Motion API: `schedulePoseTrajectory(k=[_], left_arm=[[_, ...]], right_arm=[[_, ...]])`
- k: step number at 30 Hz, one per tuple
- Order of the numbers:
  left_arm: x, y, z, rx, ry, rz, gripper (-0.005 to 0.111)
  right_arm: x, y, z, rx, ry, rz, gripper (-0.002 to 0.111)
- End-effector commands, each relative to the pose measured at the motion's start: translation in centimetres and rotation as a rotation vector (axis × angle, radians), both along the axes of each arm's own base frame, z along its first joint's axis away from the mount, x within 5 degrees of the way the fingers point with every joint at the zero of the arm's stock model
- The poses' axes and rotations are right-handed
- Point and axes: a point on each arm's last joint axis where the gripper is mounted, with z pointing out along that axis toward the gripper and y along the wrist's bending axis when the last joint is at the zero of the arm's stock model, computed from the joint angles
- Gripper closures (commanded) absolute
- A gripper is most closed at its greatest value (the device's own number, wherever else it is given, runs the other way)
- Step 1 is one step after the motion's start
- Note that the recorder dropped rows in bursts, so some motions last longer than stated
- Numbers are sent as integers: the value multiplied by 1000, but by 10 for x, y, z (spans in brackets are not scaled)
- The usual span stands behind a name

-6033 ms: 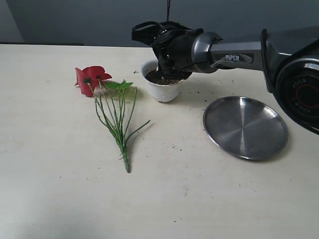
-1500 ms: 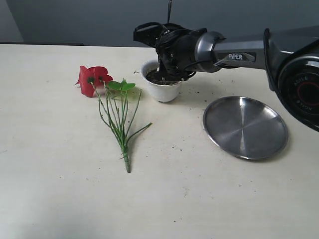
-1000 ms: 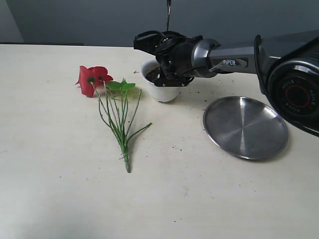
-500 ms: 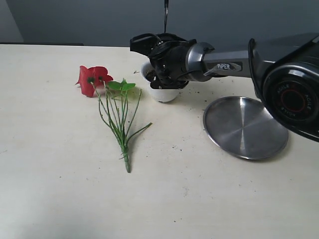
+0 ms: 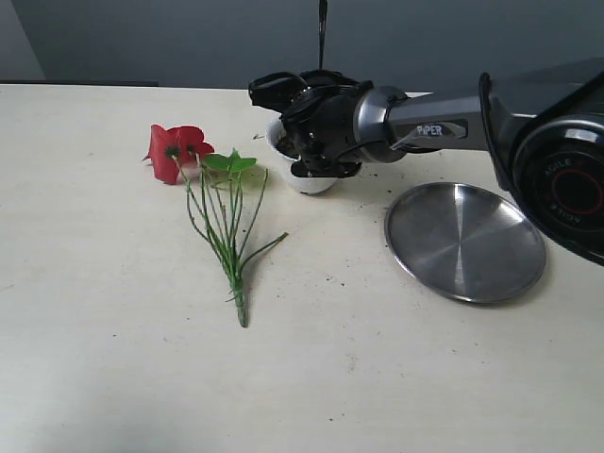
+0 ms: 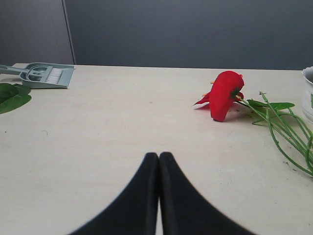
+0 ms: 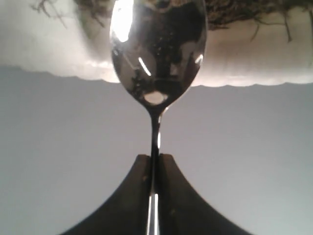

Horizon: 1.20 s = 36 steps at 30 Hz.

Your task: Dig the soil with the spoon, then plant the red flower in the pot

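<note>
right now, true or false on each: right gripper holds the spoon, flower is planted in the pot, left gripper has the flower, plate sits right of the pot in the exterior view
1. The right gripper is shut on the spoon. True.
2. The flower is planted in the pot. False: it lies flat on the table, beside the pot.
3. The left gripper has the flower. False: it is shut on nothing, away from the flower.
4. The plate sits right of the pot in the exterior view. True.
</note>
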Motion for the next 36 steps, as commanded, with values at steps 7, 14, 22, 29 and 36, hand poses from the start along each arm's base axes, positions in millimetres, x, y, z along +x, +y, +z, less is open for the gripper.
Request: schedulePoseTrajectory(k=[7, 14, 22, 29, 36], left_arm=[[0, 0, -1, 3, -4, -2, 106], [0, 0, -1, 3, -4, -2, 106], [0, 0, -1, 3, -4, -2, 106], [0, 0, -1, 3, -4, -2, 106], [0, 0, -1, 3, -4, -2, 106]], right_arm=[[-9, 5, 18, 23, -26, 17, 109], [-9, 3, 26, 26, -47, -2, 109], [2, -1, 34, 48, -49, 30, 109], [14, -6, 43, 44, -72, 27, 109], [17, -7, 28, 25, -45, 30, 109]])
